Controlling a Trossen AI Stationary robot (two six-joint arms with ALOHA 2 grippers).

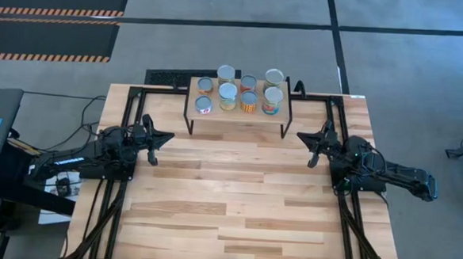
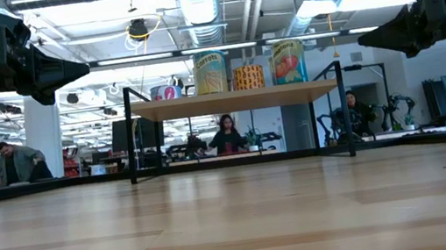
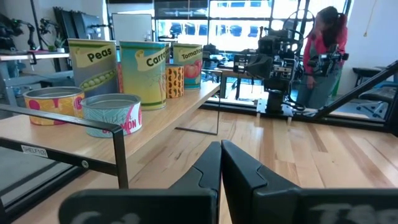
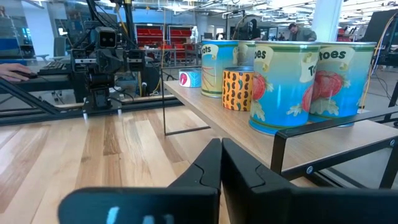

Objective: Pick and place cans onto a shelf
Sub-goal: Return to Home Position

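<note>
We read "Peas" on the pea can [image 3: 93, 65], "Carrots" on the carrot can [image 2: 210, 72], "Tomato" on the tomato can [image 3: 186, 62], and "SHELF01" on a tag [image 3: 35, 149] on the shelf [image 3: 180, 109].

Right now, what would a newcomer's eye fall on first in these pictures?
Eight colourful cans stand in two rows on the small shelf at the table's far edge. To either side of it the left tool and the right tool hang shut above the wooden tabletop, holding nothing.

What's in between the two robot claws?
Just bare table between the left end effector and the right end effector; the high view shows it. The shelf stands just behind that stretch.
</note>
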